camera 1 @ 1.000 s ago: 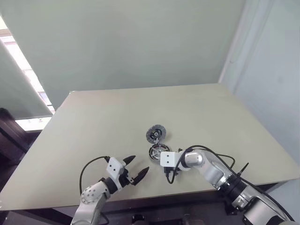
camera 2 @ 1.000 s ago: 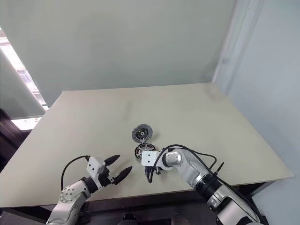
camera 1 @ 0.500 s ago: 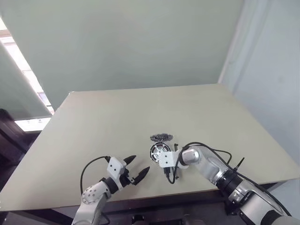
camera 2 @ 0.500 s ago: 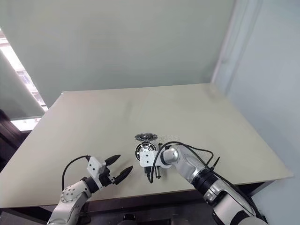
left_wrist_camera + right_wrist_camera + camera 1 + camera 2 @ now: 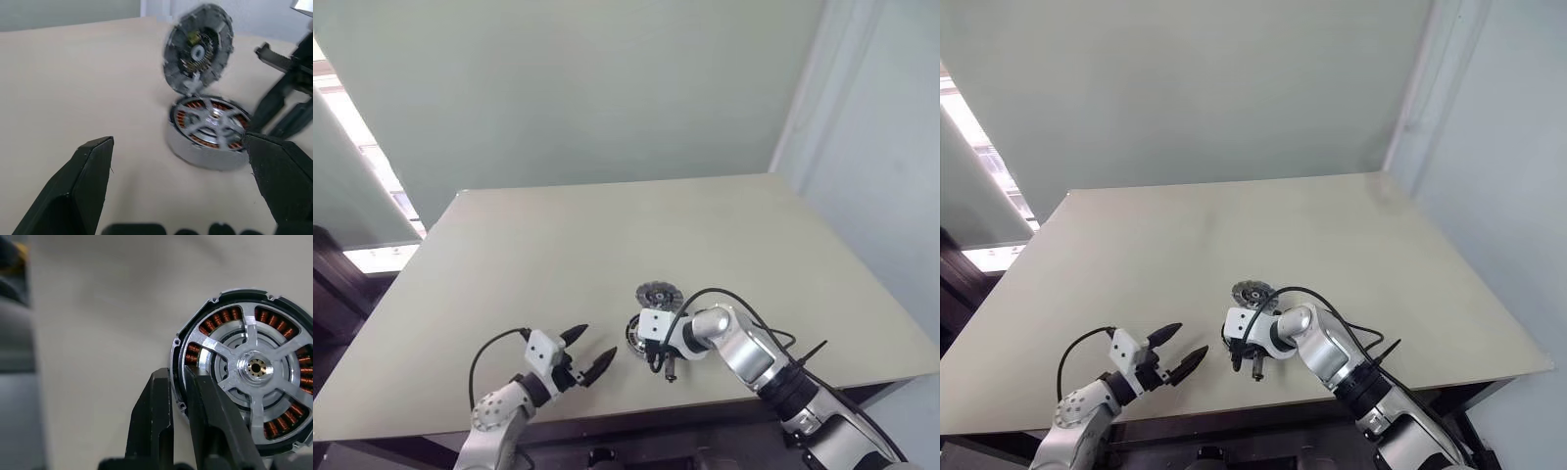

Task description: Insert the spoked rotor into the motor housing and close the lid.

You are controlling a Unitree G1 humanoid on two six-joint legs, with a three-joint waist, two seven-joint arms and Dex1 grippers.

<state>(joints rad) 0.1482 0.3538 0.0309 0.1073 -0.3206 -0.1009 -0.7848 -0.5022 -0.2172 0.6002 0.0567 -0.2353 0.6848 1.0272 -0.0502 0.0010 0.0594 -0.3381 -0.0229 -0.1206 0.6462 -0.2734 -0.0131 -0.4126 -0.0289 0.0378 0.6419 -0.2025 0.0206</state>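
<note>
In the left eye view, low centre of frame, the right gripper (image 5: 651, 357) hangs over the round housing (image 5: 633, 334) on the beige table (image 5: 558, 255), the ribbed grey lid (image 5: 657, 293) just above it, and the left gripper (image 5: 590, 353) gapes at lower left. In the left wrist view the lid (image 5: 198, 48) stands tilted behind the silvery housing (image 5: 208, 131). In the right wrist view the black fingers (image 5: 161, 426) pinch the rim of the housing (image 5: 247, 382), whose spoked rotor (image 5: 254, 366) covers copper windings.

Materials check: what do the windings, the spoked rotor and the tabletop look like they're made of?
Windings: likely enamelled copper, glossy orange-brown coils.
Spoked rotor: apparently machined metal, satin silver spokes with bright highlights; the hub bore looks brassy.
Tabletop: matte beige, smooth and uniform, maybe laminate; can't tell for sure.
</note>
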